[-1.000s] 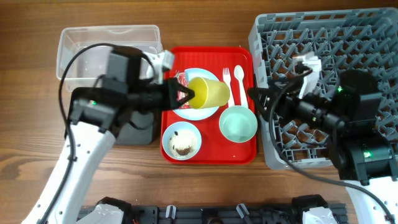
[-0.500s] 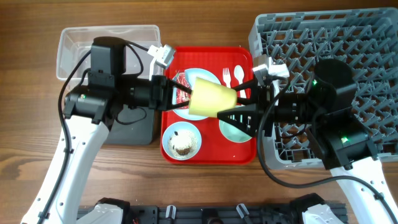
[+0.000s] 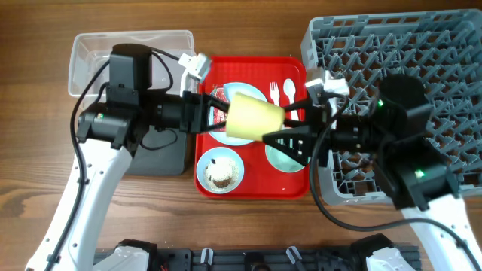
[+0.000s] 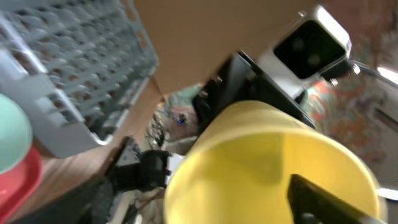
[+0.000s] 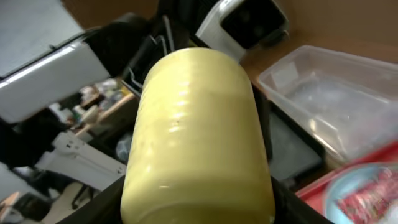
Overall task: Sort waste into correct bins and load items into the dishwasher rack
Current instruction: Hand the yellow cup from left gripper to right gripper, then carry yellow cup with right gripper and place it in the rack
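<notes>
**Both grippers meet on the yellow cup above the red tray**

Left gripper [image 3: 220,114] has the small yellow cup [image 3: 254,119] lifted over the red tray [image 3: 295,187], its fingers closed on the cup's rim end; the left wrist view shows 1 dark finger [image 4: 329,199] lying inside the cup's mouth. Right gripper [image 3: 290,129] reaches in from the other side, its 2 fingers spread wide around the cup's closed end. From the right wrist view the cup [image 5: 198,134] fills the gap between the fingers, but I cannot tell whether they press on it or only bracket it.

The cup lies on its side in the air, above the light blue round plate [image 3: 242,94], where the red printed snack wrapper [image 3: 219,113] shows partly under the left gripper. On the tray below sit the small light blue bowl [image 3: 220,169], holding white scraps with brown bits, and the mint-green bowl [image 3: 280,155], mostly covered by the right gripper. The white plastic fork [image 3: 276,93] and spoon [image 3: 288,90] lie side by side near the tray's far right corner.

The clear plastic tub [image 3: 90,53] stands left of the tray, with the black tray [image 3: 162,159] just in front of it, largely hidden by the left arm. The grey dishwasher rack [image 3: 376,45] is at the right, touching the tray's edge.
</notes>
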`<state>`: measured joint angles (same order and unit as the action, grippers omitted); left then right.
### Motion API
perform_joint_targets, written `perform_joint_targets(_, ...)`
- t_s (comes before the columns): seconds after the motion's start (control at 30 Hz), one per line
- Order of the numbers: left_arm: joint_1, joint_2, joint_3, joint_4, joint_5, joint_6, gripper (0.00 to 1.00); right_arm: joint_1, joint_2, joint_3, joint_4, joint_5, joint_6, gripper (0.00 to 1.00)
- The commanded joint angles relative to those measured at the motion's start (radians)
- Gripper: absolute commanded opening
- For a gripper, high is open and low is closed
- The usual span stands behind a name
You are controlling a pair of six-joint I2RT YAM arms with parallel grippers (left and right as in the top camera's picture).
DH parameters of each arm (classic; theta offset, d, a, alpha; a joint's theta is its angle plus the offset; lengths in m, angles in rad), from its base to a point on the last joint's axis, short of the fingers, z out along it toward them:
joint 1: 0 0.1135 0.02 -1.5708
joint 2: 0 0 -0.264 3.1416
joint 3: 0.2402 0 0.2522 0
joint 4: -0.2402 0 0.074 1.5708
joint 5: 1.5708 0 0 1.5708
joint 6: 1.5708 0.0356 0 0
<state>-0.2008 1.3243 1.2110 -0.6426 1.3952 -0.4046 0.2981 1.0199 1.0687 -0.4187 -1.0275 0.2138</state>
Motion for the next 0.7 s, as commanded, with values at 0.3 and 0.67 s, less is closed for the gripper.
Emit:
perform_joint_targets(0.3,0.011,-0.002,0.005,-0.012,-0.201,0.061,0.98,-0.377,-0.158,0.014,-0.539,0.819,0.030,0.37)
perform_joint_targets(0.67,0.011,-0.002,0.005,-0.013,-0.219,0.061,0.99,-0.441,0.085,0.014,-0.750,0.874,0.031,0.33)
